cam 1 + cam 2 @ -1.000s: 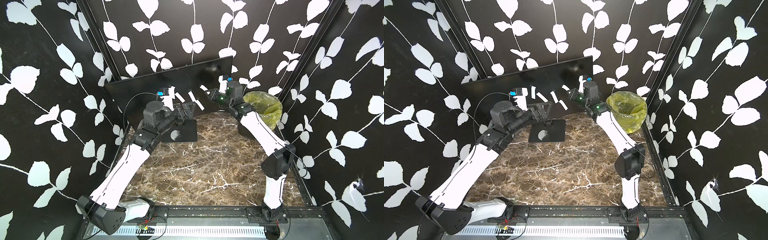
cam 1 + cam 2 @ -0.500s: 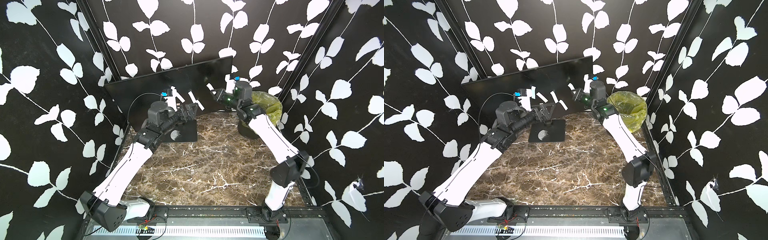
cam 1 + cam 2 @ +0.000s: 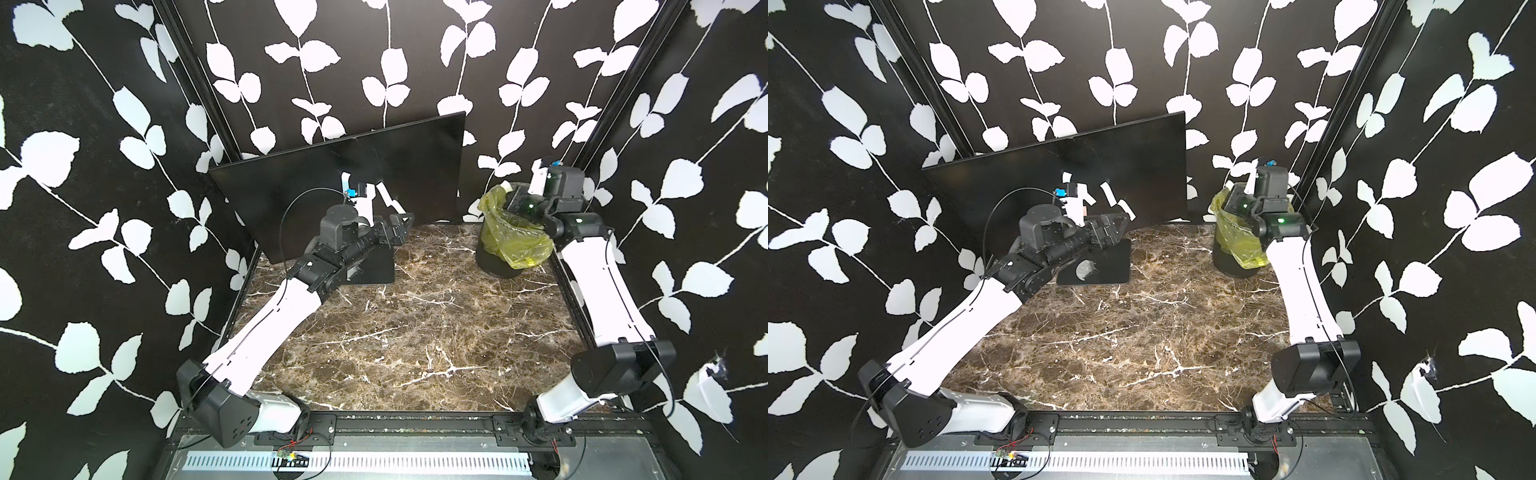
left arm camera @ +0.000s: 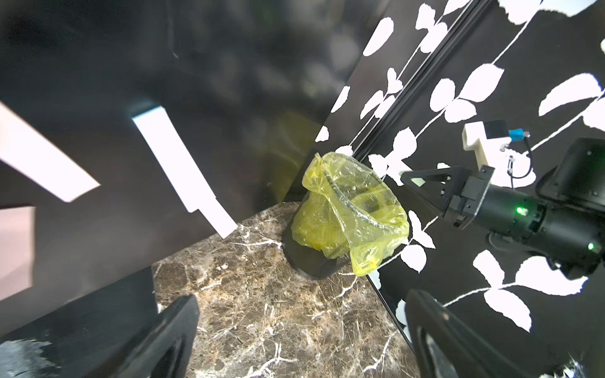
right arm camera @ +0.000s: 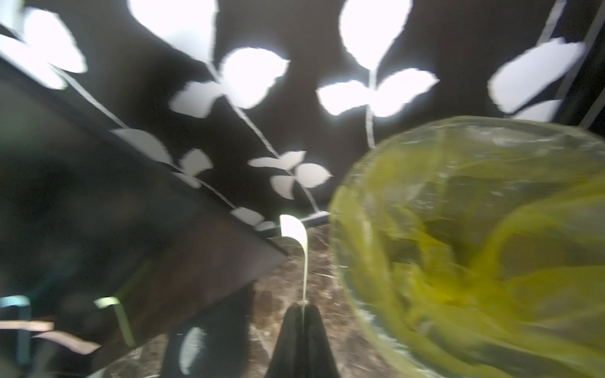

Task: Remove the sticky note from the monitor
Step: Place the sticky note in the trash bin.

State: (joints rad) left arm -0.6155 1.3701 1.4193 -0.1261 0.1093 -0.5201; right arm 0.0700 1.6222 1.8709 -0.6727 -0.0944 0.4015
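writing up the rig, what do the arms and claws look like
The left arm and right arm have white link shells and black joints. A thin black cable loops off the left arm; green lights glow on the right arm. The left claw and right claw have black triangular fingers.

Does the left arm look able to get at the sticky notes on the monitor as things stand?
Probably yes: the left gripper is open close to the monitor, sticky notes near its fingertips, nothing between them.
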